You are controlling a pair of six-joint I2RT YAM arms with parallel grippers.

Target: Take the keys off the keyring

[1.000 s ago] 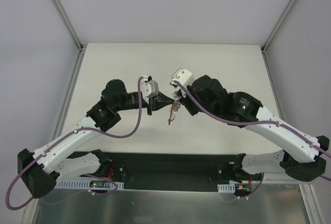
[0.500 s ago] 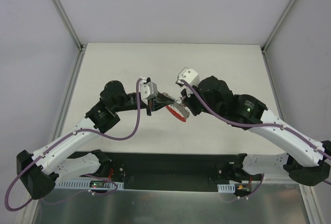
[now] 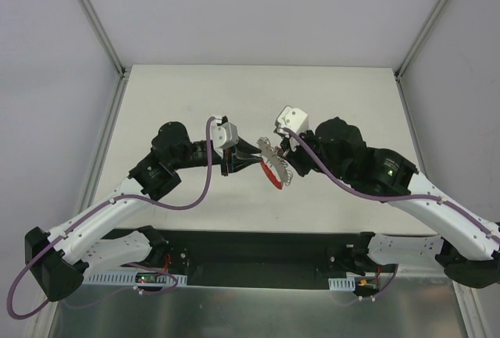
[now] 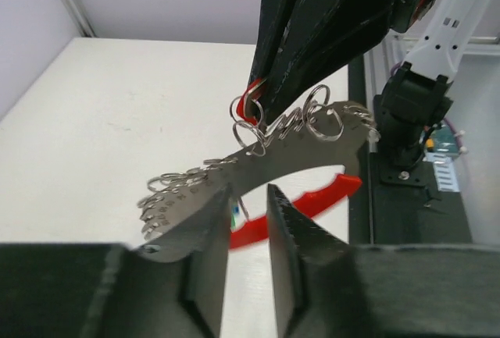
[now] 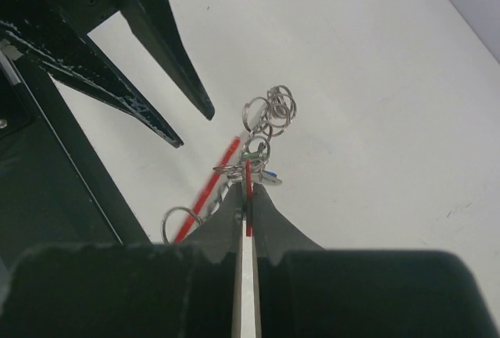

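The keyring [image 3: 275, 168], silvery wire rings on a grey curved plate with a red band, hangs in the air between both arms, pinched tight in the right gripper [image 5: 247, 197], probably to steady it while keys, too small to make out, are worked off. The left gripper [image 4: 246, 201] faces it, fingers [image 4: 207, 252] apart, holding nothing. Below is a white table [image 3: 328, 96] inside pale walls [image 3: 47, 80]

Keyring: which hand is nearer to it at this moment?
Right. The right hand is shut on the keyring, clamping a small red piece by the rings. The left hand is open beside it; the right wrist view shows a gap between its fingertips and the rings.
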